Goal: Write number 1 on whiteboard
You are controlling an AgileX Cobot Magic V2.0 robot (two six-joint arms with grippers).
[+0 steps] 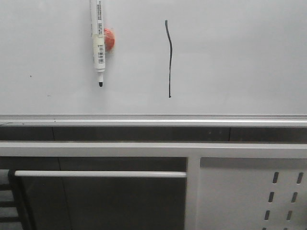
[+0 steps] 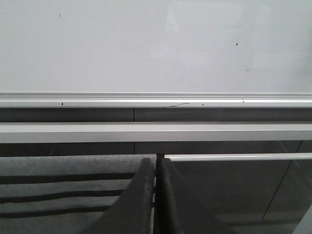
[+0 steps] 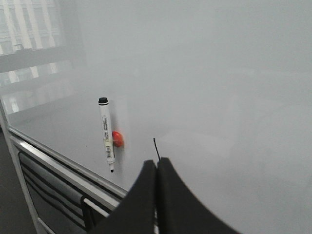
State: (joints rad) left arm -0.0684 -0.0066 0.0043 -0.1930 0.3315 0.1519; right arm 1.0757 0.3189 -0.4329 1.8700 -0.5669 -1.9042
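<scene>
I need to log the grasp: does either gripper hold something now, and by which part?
Nothing is held. Left gripper and right gripper are shut on nothing; the marker hangs on the whiteboard.

A white marker pen (image 1: 99,42) hangs tip-down, uncapped, touching a red magnet (image 1: 109,39) behind it; lower right, a white perforated panel (image 1: 254,194); a silver horizontal bar (image 1: 100,174) lower left.
</scene>
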